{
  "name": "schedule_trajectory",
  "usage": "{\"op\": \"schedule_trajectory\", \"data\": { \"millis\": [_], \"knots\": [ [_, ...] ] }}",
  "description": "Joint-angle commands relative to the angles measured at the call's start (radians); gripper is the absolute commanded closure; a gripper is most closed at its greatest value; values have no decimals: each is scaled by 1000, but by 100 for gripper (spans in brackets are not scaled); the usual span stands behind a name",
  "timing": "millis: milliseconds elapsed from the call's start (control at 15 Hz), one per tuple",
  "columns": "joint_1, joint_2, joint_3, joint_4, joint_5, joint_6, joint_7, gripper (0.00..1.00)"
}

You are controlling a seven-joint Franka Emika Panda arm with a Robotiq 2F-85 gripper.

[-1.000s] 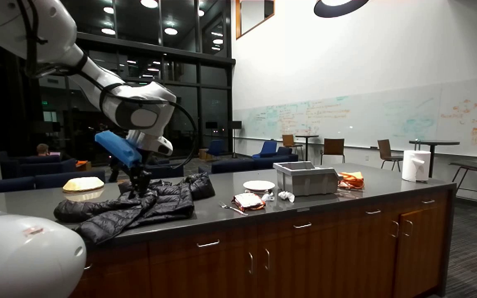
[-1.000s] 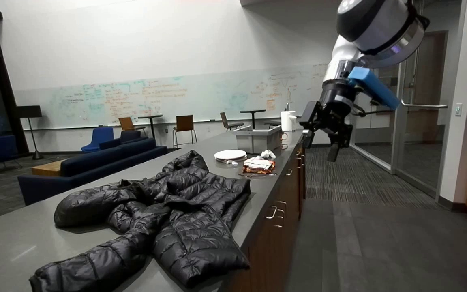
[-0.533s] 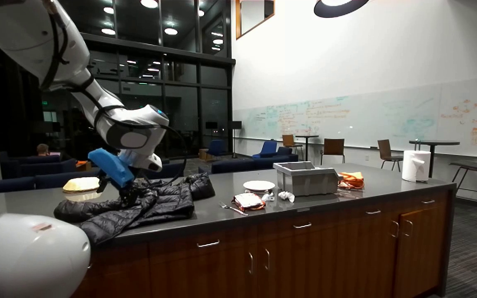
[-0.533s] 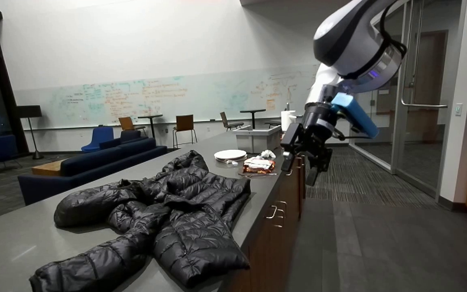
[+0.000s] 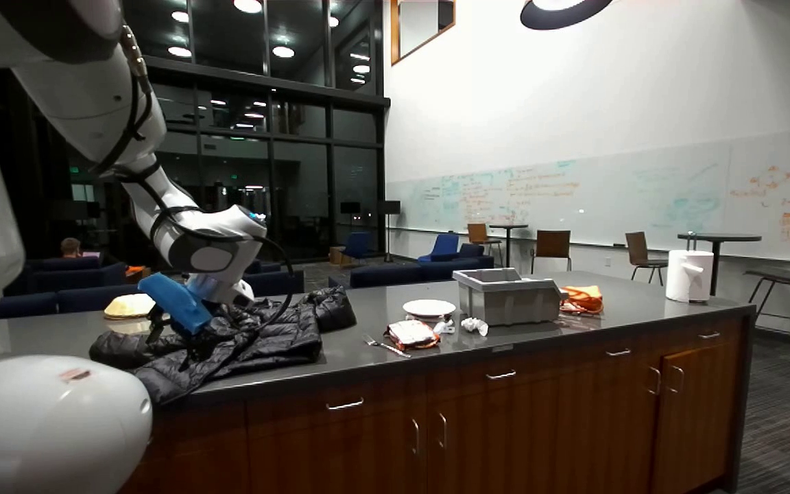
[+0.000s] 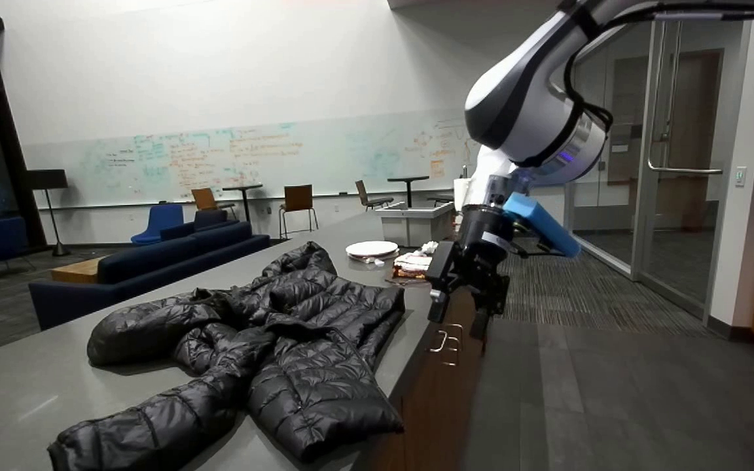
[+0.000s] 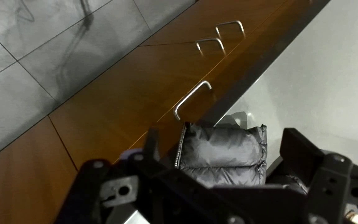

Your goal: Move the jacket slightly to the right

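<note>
The jaws stand wide, their fingertips well apart right of centre in an exterior view; there they appear clear of the jacket, which spreads over the tabletop from the lower left to the middle of the frame. In an exterior view with the jacket at centre left, the jaws are dark against dark cloth, and I cannot tell whether they touch it. The wrist view takes in mainly a corner of the jacket, low in the frame between the fingertips, with a zip that is plain only here. It also looks down on 3 metal handles at upper middle and floor tiles at left.

Both exterior views show a blue block on the arm, a white plate, a grey bin and a packet. The fork beside the packet and a person at far left read clearly in an exterior view; a glass door fills the right in an exterior view.
</note>
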Motion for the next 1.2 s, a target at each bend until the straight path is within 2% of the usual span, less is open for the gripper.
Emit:
{"op": "schedule_trajectory", "data": {
  "millis": [0,533,867,1133],
  "knots": [
    [-9,15,11,10,-6,-4,1,0],
    [-10,42,11,28,11,-4,-26,0],
    [2,134,17,38,268,63,-363,0],
    [-7,257,36,73,419,29,-599,0]
  ]
}}
